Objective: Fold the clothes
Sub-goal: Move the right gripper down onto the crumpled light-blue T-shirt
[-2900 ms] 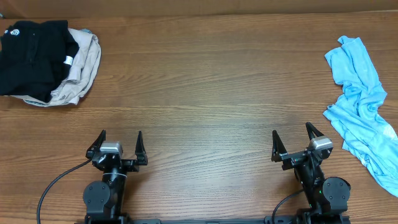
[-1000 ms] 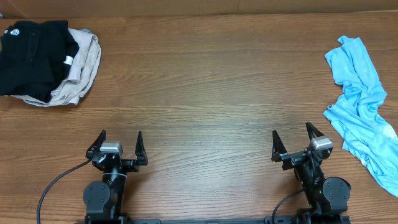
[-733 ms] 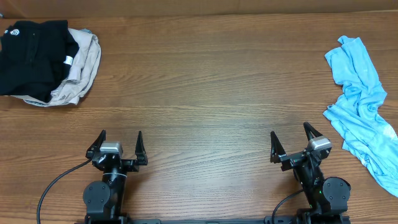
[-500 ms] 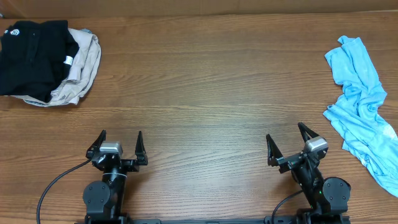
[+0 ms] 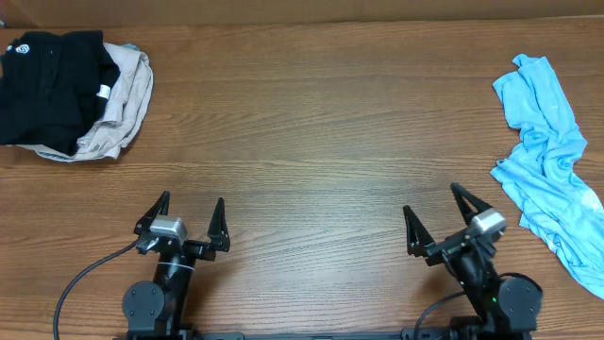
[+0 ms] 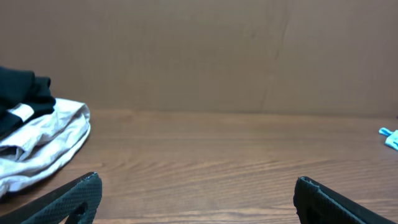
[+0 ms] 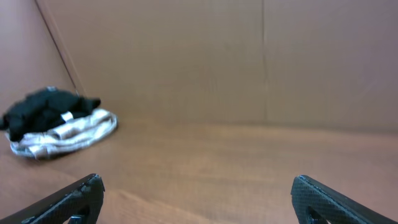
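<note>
nothing folded yet: blue t-shirt [image 5: 552, 142] crumpled right of the right pincer [image 5: 432, 200], which gapes empty like the left pincer [image 5: 192, 198]

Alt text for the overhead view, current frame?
A crumpled light blue T-shirt lies untouched at the right edge of a wooden table. At the near edge, the left gripper and right gripper stand open and empty. A black garment sits atop a beige garment at far left.
</note>
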Robot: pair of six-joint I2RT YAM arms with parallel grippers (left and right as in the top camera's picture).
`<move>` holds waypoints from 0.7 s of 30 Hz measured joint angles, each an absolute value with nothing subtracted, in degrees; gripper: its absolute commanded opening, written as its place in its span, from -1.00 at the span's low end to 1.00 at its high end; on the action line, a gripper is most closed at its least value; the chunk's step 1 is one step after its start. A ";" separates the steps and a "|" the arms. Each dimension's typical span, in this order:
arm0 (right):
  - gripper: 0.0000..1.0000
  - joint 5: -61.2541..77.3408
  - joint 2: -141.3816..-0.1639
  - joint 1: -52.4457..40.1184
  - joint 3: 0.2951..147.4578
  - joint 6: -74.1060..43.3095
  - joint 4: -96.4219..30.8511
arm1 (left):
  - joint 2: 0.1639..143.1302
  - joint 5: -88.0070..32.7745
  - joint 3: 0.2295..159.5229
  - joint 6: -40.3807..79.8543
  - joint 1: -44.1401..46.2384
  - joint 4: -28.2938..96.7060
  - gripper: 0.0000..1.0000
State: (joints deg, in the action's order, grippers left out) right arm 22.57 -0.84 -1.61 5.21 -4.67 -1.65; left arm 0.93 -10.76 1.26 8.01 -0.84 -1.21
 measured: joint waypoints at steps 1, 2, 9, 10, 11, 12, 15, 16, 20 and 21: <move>1.00 22.50 -0.84 -1.58 6.50 -4.64 -2.15 | 1.17 -10.98 1.96 8.03 -0.84 -0.99 1.00; 1.00 22.50 -0.86 -1.58 8.45 -4.49 -3.31 | 1.65 -11.33 2.96 8.01 -0.84 -0.89 1.00; 1.00 22.50 -3.88 -1.58 21.91 -3.64 -14.09 | 13.45 -16.47 16.53 7.94 -0.84 -1.17 1.00; 1.00 22.44 -4.95 -1.58 23.97 -3.07 -16.16 | 16.47 -17.52 18.96 7.94 -0.84 -1.13 1.00; 1.00 22.41 -6.22 -1.61 26.17 -2.66 -18.24 | 19.07 -18.31 20.97 7.92 -0.84 -0.89 0.99; 1.00 22.37 -7.86 -1.58 28.88 -1.87 -21.39 | 22.52 -19.38 23.75 7.94 -0.84 -0.19 1.00; 1.00 22.00 -12.75 -1.61 36.01 -0.80 -27.38 | 31.83 -21.21 31.46 7.75 -0.84 3.66 1.00; 1.00 21.78 -14.66 -1.58 38.63 -0.69 -29.78 | 35.66 -21.69 34.76 7.55 -0.84 5.45 0.99; 1.00 20.80 -23.42 -1.61 48.56 0.05 -38.15 | 48.60 -23.33 46.87 7.25 -0.82 11.66 1.00; 1.00 20.56 -25.45 -1.58 50.65 0.10 -40.16 | 51.18 -23.70 49.50 7.14 -0.82 13.26 1.00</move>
State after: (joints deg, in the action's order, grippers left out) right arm 20.56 -25.45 -1.58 50.65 0.10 -40.16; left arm 51.18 -23.70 49.50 7.14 -0.82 13.26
